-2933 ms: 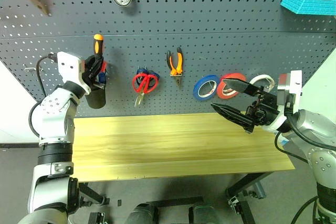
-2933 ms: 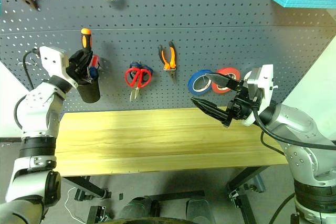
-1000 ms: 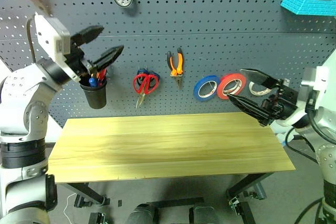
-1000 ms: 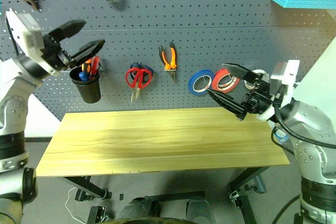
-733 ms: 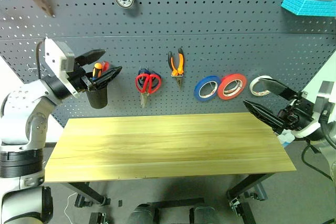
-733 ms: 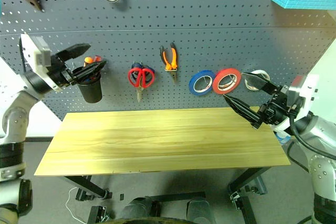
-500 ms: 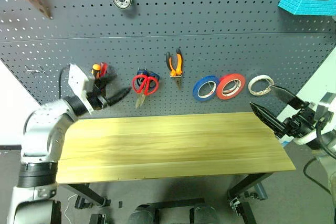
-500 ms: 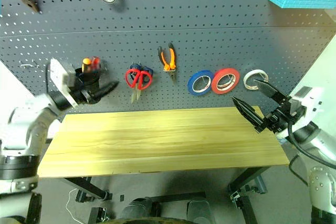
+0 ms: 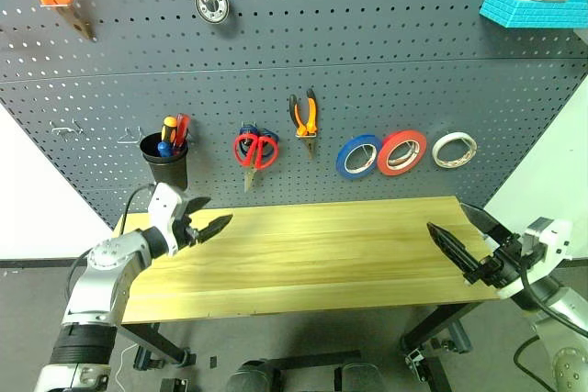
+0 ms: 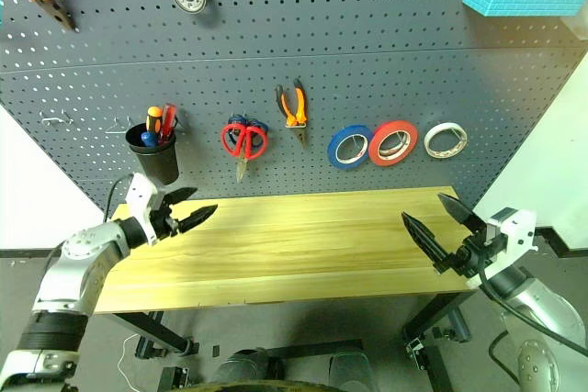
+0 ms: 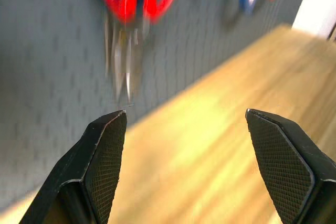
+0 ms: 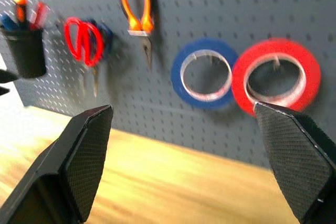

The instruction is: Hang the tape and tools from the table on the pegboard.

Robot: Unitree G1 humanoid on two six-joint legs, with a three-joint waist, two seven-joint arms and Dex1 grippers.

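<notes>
both claws spread, empty: left claw [image 9: 204, 226], right claw [image 9: 467, 243] over counter [image 9: 312, 254]; red tape [image 9: 402, 152], pliers [image 9: 306, 117] on pegboard [image 9: 367, 61].

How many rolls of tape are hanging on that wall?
3, side by side on the pegboard: a blue roll, a red roll beside it, and a whitish roll at the end. The round thing on the blue shelf may be another.

Bare table [image 9: 312, 254] btwn grippers.
</notes>
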